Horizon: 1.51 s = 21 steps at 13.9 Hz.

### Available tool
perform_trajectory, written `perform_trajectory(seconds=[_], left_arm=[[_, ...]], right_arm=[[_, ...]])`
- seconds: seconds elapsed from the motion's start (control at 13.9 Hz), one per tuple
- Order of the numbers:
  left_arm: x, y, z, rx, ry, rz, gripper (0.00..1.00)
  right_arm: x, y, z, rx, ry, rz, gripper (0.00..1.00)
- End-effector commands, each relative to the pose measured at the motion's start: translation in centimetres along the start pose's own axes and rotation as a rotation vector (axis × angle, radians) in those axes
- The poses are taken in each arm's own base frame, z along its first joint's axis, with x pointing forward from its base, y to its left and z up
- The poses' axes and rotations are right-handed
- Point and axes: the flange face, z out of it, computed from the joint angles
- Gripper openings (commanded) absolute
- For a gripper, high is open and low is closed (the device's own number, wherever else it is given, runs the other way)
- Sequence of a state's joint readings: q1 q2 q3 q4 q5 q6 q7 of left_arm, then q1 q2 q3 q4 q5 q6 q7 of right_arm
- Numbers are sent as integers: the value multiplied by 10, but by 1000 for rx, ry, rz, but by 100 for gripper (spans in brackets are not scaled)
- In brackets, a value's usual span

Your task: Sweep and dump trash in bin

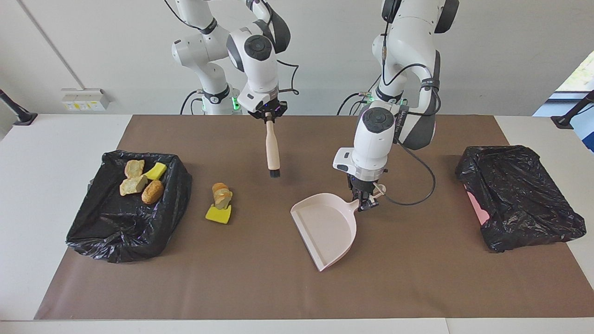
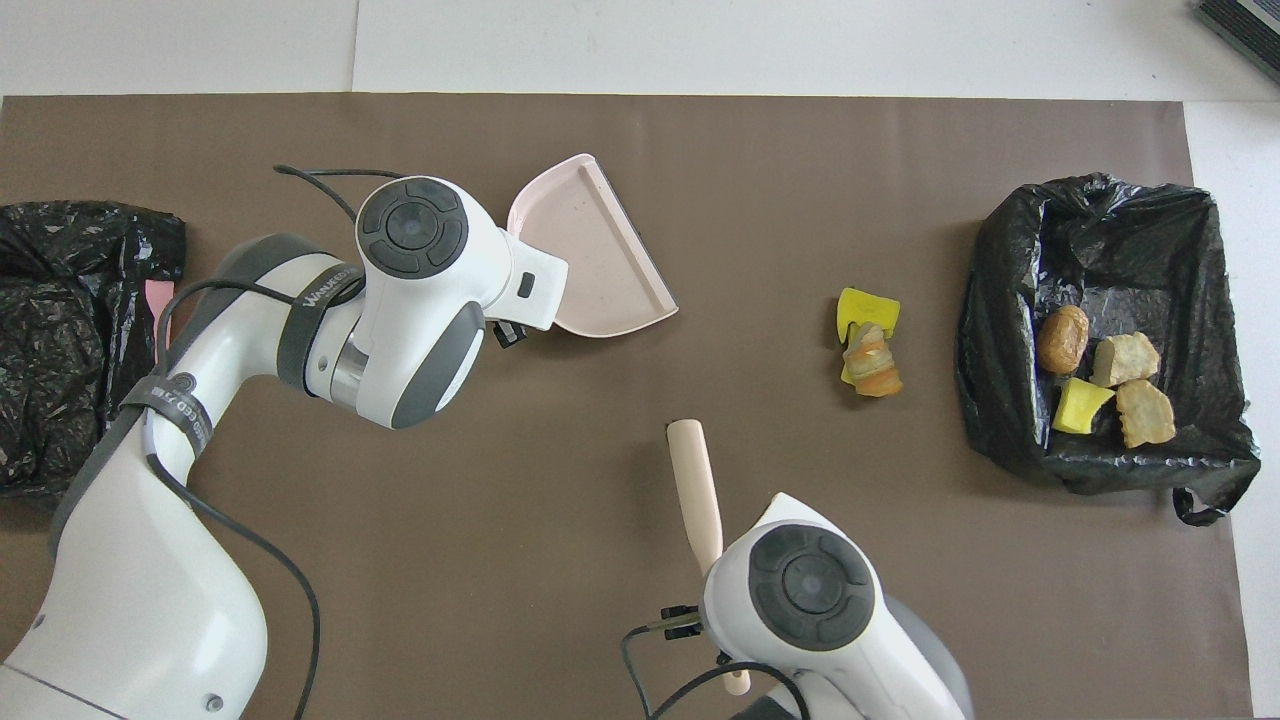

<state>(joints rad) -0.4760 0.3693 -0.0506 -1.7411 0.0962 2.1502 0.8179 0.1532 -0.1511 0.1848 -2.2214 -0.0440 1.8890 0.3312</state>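
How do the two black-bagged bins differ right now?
The bin at the right arm's end is open and holds four pieces of trash; the bin at the left arm's end shows no trash, its bag bunched over the top. A pink patch shows at the edge of the left-end bin, none on the right-end bin. Both are lined in black plastic and sit on the brown mat.

Partly legible lettering on left arm [image 2: 300,310] band, unreadable

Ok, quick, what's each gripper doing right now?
Left gripper: shut on the handle of the pale pink plastic dustpan.
Right gripper: shut on the top of the tan wooden-handled brush, hanging bristles down.
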Motion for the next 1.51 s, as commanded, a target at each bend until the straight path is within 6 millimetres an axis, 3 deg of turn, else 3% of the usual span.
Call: perform_trajectory(seconds=[0.0,0.22,0.36,0.65,0.94,1.08,1.44], left_arm=[[-6,16,-3,5,-7,42,0],[-2,37,-2,-9,-19,67,0],[-6,40,0,-15,-26,66,0],[-13,44,3,-30,-42,57,0],[-13,45,3,-25,-53,58,0],[-14,45,2,-29,-58,39,0],[-17,44,4,-28,-56,29,0]], right_arm=[[31,45,4,-85,-4,-72,0],[46,79,30,-213,-47,-123,0],[51,80,46,-220,-78,-133,0],[56,62,70,-206,-139,-171,0],[75,11,72,-86,-178,-197,0],[82,-29,68,-4,-196,-217,0],[77,-101,48,173,-195,-163,0]])
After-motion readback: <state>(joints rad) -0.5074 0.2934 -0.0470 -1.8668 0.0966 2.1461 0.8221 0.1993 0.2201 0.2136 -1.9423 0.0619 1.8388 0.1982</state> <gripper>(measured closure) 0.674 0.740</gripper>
